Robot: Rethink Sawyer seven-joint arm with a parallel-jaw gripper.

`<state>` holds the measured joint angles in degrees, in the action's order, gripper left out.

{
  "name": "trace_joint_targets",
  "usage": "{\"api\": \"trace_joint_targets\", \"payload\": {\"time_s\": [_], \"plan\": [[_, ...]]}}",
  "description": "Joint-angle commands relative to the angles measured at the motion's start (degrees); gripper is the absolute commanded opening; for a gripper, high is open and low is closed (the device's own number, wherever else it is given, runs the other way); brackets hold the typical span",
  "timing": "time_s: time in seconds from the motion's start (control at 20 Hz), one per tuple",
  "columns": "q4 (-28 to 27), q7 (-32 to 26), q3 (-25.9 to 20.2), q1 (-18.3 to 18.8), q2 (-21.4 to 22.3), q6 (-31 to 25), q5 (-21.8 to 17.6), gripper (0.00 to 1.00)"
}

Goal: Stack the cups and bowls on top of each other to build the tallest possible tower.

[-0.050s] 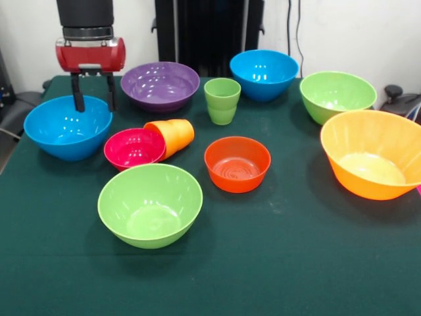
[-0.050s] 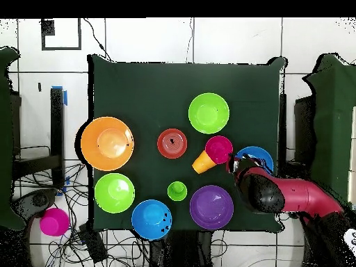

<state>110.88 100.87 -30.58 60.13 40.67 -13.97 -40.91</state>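
Green cloth covers the table (image 1: 276, 263) under me. My gripper (image 1: 93, 100) hangs with fingers spread, pinching nothing, over the far rim of a glossy blue plastic bowl (image 1: 66, 131). The tapered orange plastic cup (image 1: 174, 135) lies tipped against the small magenta bowl (image 1: 133, 147); the light green cup (image 1: 222, 100) stands upright between the purple bowl (image 1: 160, 84) and the second blue bowl (image 1: 263, 72)

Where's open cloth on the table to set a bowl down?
Best: the wide strip of green cloth on the camera side of the near green bowl and large orange bowl. Crowded: the magenta bowl, tipped orange cup, left blue bowl under the claw.
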Motion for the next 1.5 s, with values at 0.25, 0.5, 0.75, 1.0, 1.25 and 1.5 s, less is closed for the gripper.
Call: {"api": "trace_joint_targets", "payload": {"time_s": [0.25,0.5,0.75,1.0,1.25,1.5], "plan": [[-1.86,-3.71,-5.02,-1.88,-3.49,-6.17,0.98,1.00],[-1.99,-3.53,-7.28,-1.94,-3.57,-5.03,1.21,1.00],[-4.70,-5.34,-10.23,-1.89,-5.84,-5.16,0.97,1.00],[-5.98,-5.40,-10.94,-1.83,-7.35,-5.51,0.50,1.00],[-7.05,-4.65,-9.91,-2.19,-9.09,-5.98,0.09,1.00],[-10.00,-0.47,-3.44,-5.47,-10.07,-4.18,-2.51,1.00]]}}
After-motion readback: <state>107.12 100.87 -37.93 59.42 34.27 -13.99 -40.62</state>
